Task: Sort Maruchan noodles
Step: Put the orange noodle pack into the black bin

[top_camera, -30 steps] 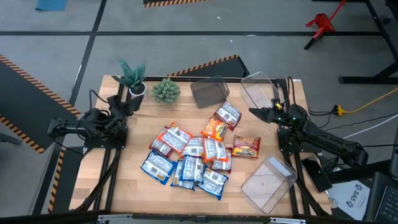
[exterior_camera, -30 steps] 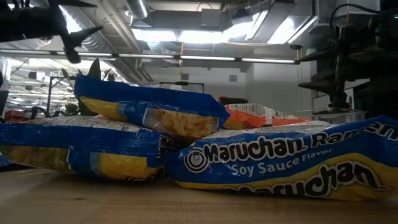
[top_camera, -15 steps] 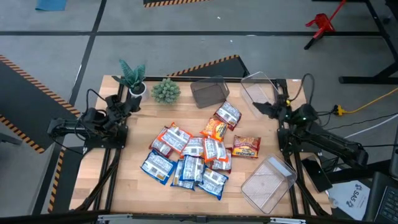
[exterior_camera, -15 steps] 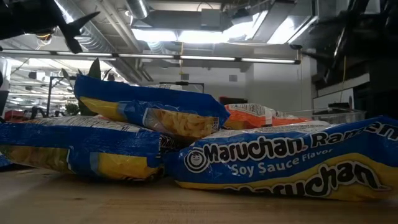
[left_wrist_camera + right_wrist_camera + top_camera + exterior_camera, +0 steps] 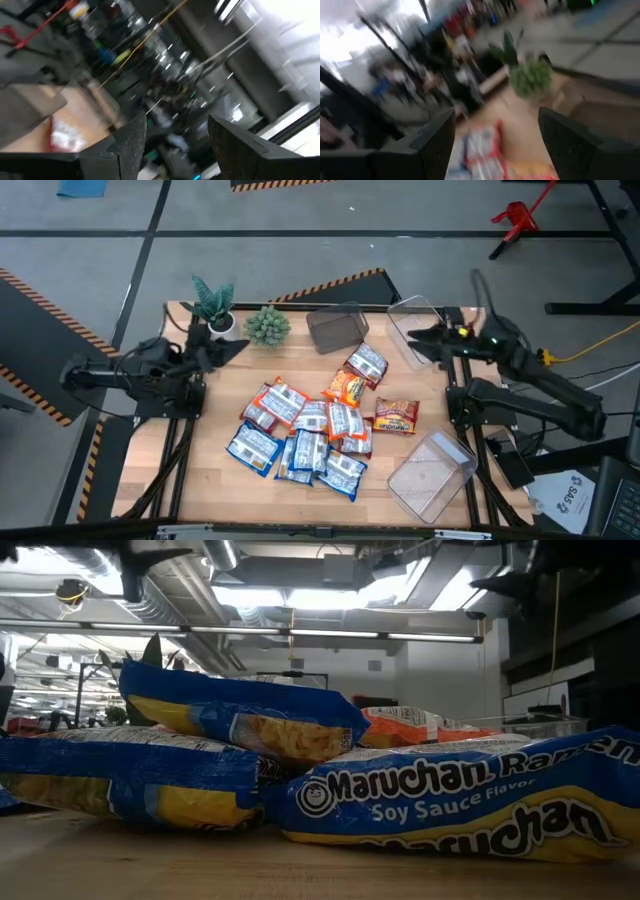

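The Maruchan noodles (image 5: 312, 428) lie in a loose overlapping heap on the wooden table's middle: blue-and-white, orange and one red-brown packet (image 5: 396, 416) flat on the wood. In the low view, blue packets (image 5: 455, 802) fill the foreground, one (image 5: 240, 720) leaning on another. My left gripper (image 5: 228, 348) hovers open above the table's left side, clear of the heap; nothing is between its fingers (image 5: 175, 145). My right gripper (image 5: 418, 340) hovers open over the far right, beside a clear bin, also empty (image 5: 495, 145).
Two clear bins (image 5: 336, 328) (image 5: 416, 326) stand at the far edge, and a third (image 5: 432, 472) at the near right corner. Two small potted plants (image 5: 213, 302) (image 5: 266, 326) stand at the far left. Bare wood lies left of the heap.
Both arms have lifted from their low resting pose. The right gripper has risen high above the table, rolling as it went, and now stands over the far right bin's edge. The left gripper has risen and tipped upward. The packets have not moved.
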Controlling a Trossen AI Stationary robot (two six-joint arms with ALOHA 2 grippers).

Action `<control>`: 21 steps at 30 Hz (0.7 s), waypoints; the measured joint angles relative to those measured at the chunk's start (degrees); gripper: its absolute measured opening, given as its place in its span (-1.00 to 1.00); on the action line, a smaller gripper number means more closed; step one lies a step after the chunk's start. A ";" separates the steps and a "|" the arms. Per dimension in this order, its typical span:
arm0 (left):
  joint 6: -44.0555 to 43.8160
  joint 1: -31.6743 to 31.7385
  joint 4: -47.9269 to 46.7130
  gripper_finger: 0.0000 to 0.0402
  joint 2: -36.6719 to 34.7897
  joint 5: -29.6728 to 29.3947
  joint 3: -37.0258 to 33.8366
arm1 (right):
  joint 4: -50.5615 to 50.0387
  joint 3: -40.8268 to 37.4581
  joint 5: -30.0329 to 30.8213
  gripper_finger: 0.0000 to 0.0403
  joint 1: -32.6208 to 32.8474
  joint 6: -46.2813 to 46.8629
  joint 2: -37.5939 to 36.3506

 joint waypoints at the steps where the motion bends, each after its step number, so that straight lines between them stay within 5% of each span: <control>1: 1.53 0.00 -2.48 0.03 2.43 0.48 2.18 | -2.22 2.14 -0.82 0.34 0.46 -1.97 2.63; 6: 12.26 0.00 -14.41 0.03 13.01 1.20 11.11 | -10.06 10.12 -0.78 0.34 7.05 -11.02 16.42; 12: 15.01 2.53 -25.77 0.03 22.20 0.71 19.24 | -16.63 15.27 6.90 0.34 17.57 -18.47 29.96; 21: 21.95 10.58 -34.10 0.03 28.98 14.28 21.26 | -10.83 15.67 20.89 0.34 27.94 -18.50 44.99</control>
